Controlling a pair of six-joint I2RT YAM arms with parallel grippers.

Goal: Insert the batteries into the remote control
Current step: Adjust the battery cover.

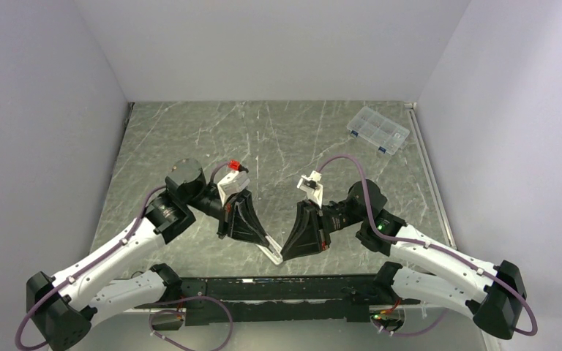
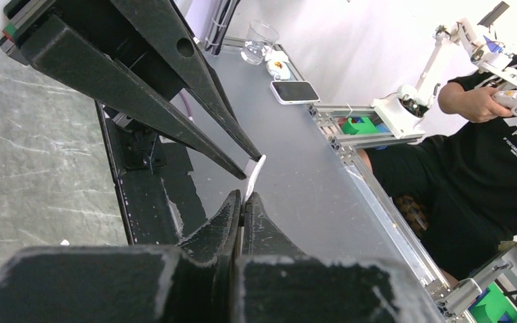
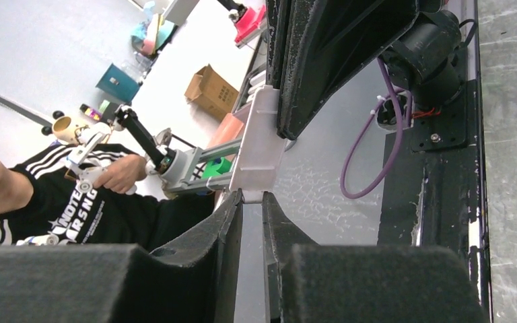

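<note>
Seen from above, both arms are bending at the elbow and reaching high over the near part of the gray stone table (image 1: 190, 139). The left claw (image 1: 265, 243) and the right claw (image 1: 286, 257) are pointing at each other, tip to tip. The white remote control (image 1: 272, 253) is showing only as a tiny white bit between them. A clear box (image 1: 378, 130) with little compartments is lying well apart, at the far right corner.

The left wrist camera is giving a close look that the top view is not giving. The left claw's fingers are pressing together with no gap, pinching the lower end of the remote control. The right claw's long black fingers are coming down from the top left to its other end. Behind them, a person (image 2: 491, 134) in a black shirt is sitting by a desk with a phone (image 2: 295, 91) and a glass (image 2: 261, 40).

The right wrist camera is showing the remote control's flat white face. It is running up from between the right claw's fingers into the left claw. The right claw is narrow, with a finger close on each side. I cannot tell if it is squeezing.
</note>
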